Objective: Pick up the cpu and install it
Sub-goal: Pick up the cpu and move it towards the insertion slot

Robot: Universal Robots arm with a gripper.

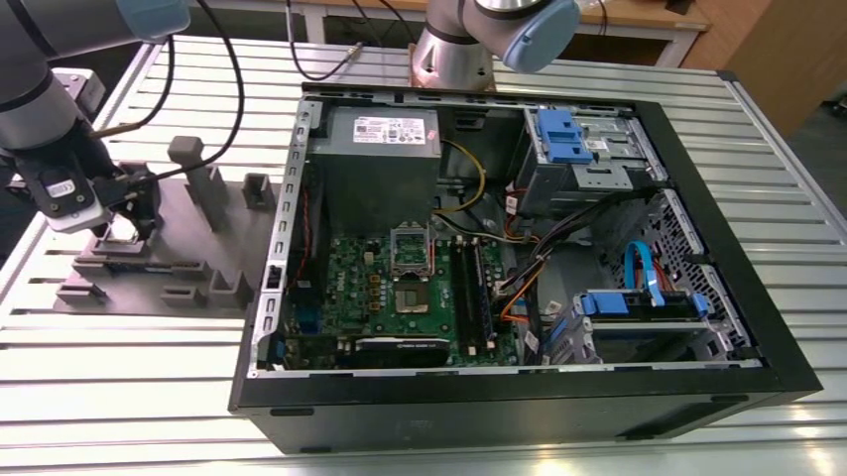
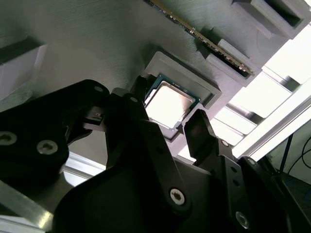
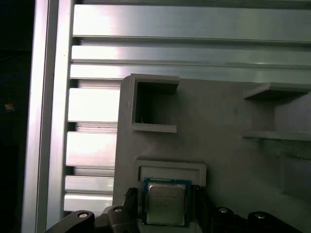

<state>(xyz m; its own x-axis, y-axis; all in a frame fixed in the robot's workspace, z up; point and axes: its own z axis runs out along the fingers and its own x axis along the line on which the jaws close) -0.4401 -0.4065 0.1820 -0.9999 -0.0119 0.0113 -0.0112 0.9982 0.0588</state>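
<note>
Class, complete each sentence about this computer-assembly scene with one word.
1. The cpu sits in a recess of the grey ___.
2. The pincer hangs right over the ___.
3. The motherboard inside the open case is coloured ___.
Missing words: fixture; cpu; green.

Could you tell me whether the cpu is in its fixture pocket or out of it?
In: the cpu lies flat inside the grey fixture's raised frame in both wrist views, with the gripper close by.
</note>
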